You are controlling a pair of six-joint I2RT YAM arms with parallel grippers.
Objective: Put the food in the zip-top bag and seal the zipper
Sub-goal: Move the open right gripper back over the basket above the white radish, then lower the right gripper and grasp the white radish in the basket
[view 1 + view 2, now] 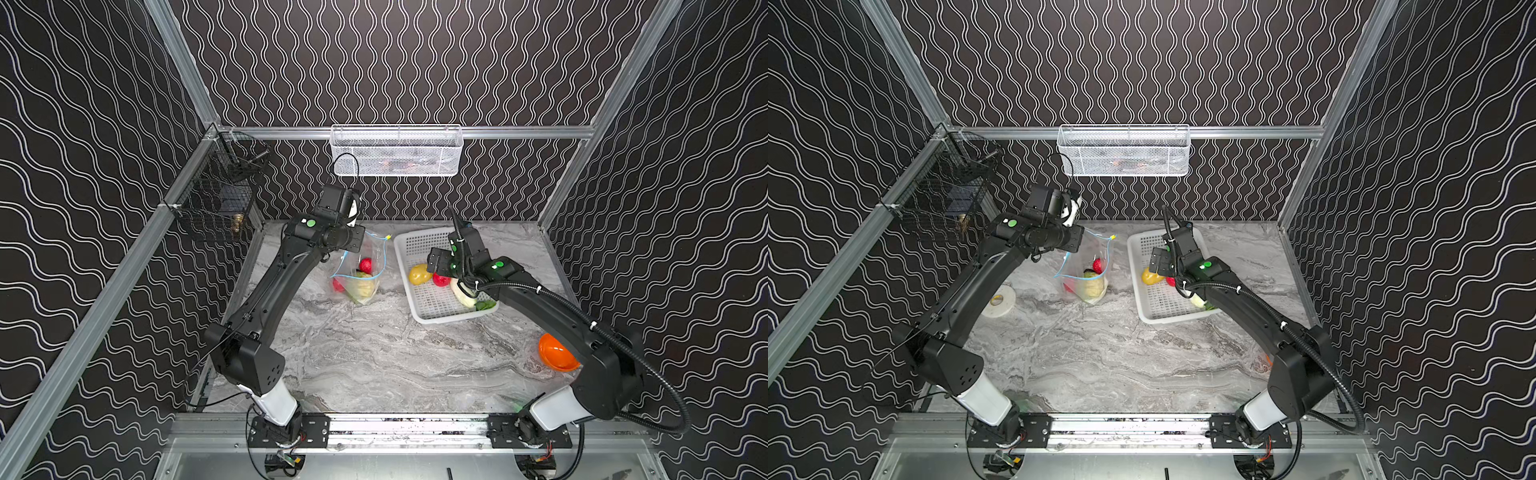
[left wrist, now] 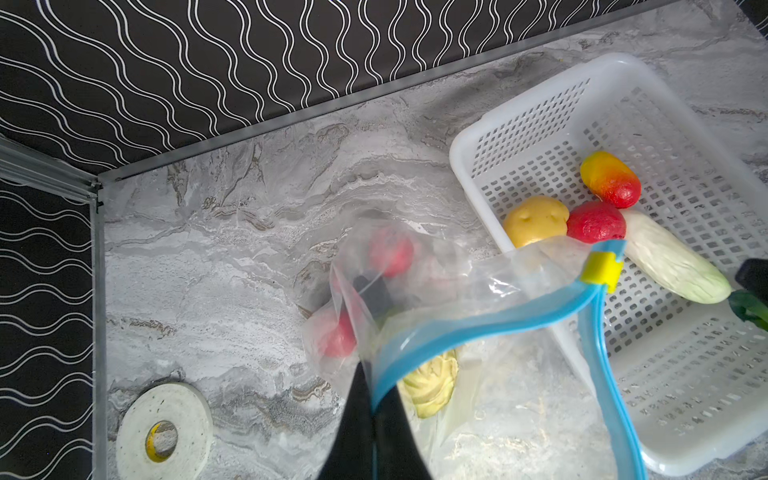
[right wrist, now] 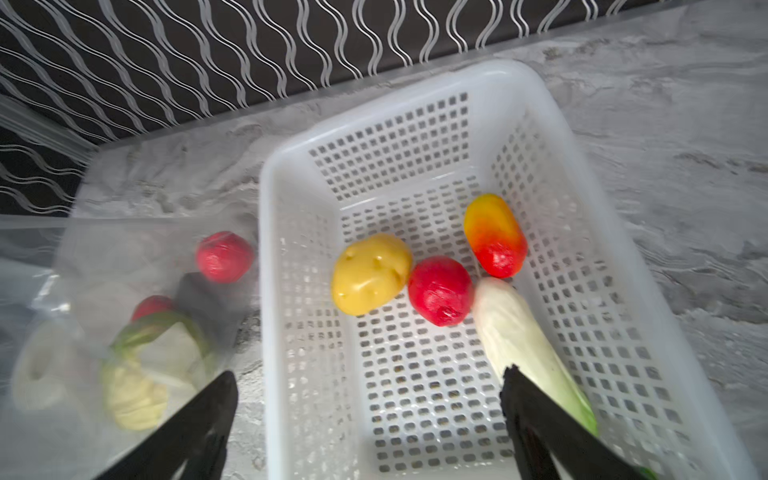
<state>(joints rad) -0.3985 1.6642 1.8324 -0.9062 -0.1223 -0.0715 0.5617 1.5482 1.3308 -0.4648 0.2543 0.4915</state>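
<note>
Altogether, I counted five foods (image 3: 370, 274) in the basket (image 3: 498, 75), four in the bag (image 2: 478, 270). My left gripper (image 2: 374, 399) pinched the zipper (image 2: 478, 320); right gripper (image 3: 370, 376) stood spread.

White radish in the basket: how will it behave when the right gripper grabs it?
Probably stiff: the white radish looks like moulded plastic, holding its shape. It is long and tapered, so a grip near one end may let it swing. It lies against the red round in the white basket; a push would likely roll both.
</note>
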